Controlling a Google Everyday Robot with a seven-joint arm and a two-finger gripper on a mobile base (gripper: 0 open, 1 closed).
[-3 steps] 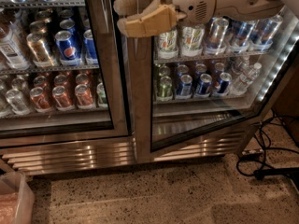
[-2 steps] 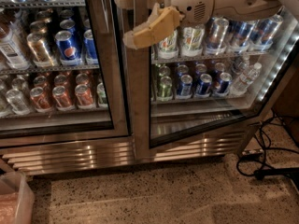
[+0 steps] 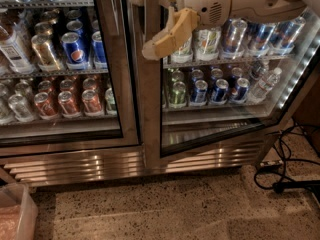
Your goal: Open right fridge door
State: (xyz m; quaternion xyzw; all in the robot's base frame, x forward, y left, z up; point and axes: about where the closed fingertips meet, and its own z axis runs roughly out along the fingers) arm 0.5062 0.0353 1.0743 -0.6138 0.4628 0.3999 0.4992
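The right fridge door (image 3: 151, 115) has a wide steel frame around a glass pane. It stands slightly ajar: its bottom edge slants away from the steel base, with the left edge swung out toward me. My gripper (image 3: 166, 38), tan on a white arm coming from the upper right, hangs slanting down-left in front of the door's left upright, near the top of the view. The door's handle does not show clearly. Behind the pane are shelves of cans (image 3: 220, 90) and a water bottle (image 3: 264, 83).
The left door (image 3: 131, 91) is closed over Pepsi and orange cans. A steel kick grille (image 3: 85, 166) runs along the bottom. Black cables (image 3: 280, 176) lie on the floor at the right. A translucent bin (image 3: 16, 215) stands at the lower left on speckled floor.
My gripper has rotated from nearly level to slanting down-left by the door's left upright. The right door stays ajar by about the same amount.
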